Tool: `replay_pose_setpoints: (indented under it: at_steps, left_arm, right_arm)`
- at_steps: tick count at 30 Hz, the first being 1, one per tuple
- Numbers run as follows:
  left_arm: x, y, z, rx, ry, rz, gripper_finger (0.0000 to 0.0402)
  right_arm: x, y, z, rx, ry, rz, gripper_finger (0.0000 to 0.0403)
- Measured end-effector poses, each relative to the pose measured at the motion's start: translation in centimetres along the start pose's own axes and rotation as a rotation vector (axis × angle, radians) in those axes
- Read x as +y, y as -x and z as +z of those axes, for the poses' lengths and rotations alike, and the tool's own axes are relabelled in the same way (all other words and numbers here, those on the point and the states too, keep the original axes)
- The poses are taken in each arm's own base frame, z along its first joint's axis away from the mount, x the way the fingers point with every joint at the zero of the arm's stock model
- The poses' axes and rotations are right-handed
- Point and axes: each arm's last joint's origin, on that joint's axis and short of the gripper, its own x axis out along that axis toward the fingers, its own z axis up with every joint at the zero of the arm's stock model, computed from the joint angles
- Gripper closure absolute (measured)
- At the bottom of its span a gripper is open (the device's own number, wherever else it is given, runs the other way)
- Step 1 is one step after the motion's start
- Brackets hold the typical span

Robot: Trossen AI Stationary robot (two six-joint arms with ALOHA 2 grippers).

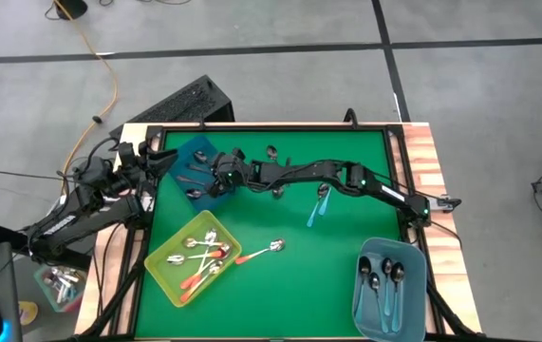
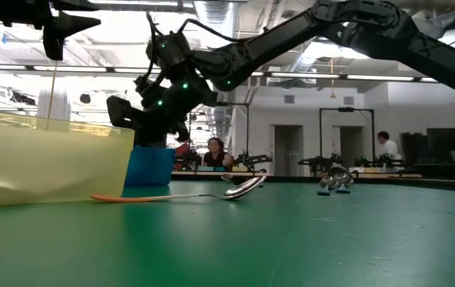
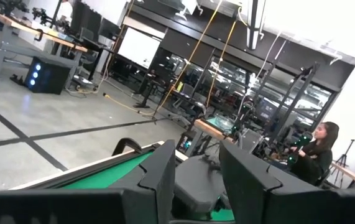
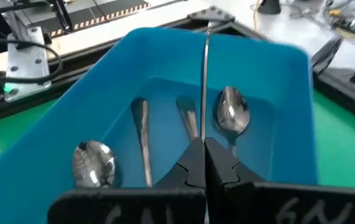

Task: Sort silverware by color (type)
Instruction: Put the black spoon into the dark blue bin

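Right gripper (image 4: 203, 163) is reaching across the table to the far-left and hovering over the dark blue bin (image 1: 197, 171). Fingers are pressed together, pinching a thin grey spoon handle (image 4: 206, 81) that is running straight out from the tips over the bin's interior. Which end of that spoon is clamped I cannot tell.

Inside the blue bin, under the gripper, all-grey spoons (image 4: 232, 111) are lying: one bowl just right of the held handle, another bowl at the left, two handles between.

Left gripper (image 3: 197, 180) is waiting at the table's far-left edge, just left of the blue bin, fingers standing spread with nothing between them.

Rest of the silverware:
- Yellow bin (image 1: 160, 268), near-left, is holding orange-handled spoons (image 1: 201, 255).
- One orange-handled spoon (image 1: 257, 254) is lying on the green mat (image 1: 299, 304) just right of the yellow bin, well apart from both grippers.
- Two teal-handled spoons are lying mid-table, under the right arm's span.
- A dark spoon (image 1: 271, 152) is sitting at the far edge, near the right arm's wrist.
- Light blue bin (image 1: 364, 309), near-right, is holding teal-handled spoons (image 1: 389, 281).
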Motion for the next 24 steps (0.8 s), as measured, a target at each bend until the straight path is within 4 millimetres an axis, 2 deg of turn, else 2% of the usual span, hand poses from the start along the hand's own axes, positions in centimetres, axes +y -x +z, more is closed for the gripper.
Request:
replay_pose_setpoints:
  at_steps: [11,24]
  left_arm:
    - [0.1,0.0,0.0,-0.002,0.000,0.014,0.0292]
    - [0.1,0.0,0.0,-0.014,0.000,0.037,0.0292]
  right_arm:
    - [-1.2,-0.3,0.3,0.008,0.003,-0.019,0.0398]
    - [-1.4,-0.3,0.3,0.003,0.016,-0.020,0.0398]
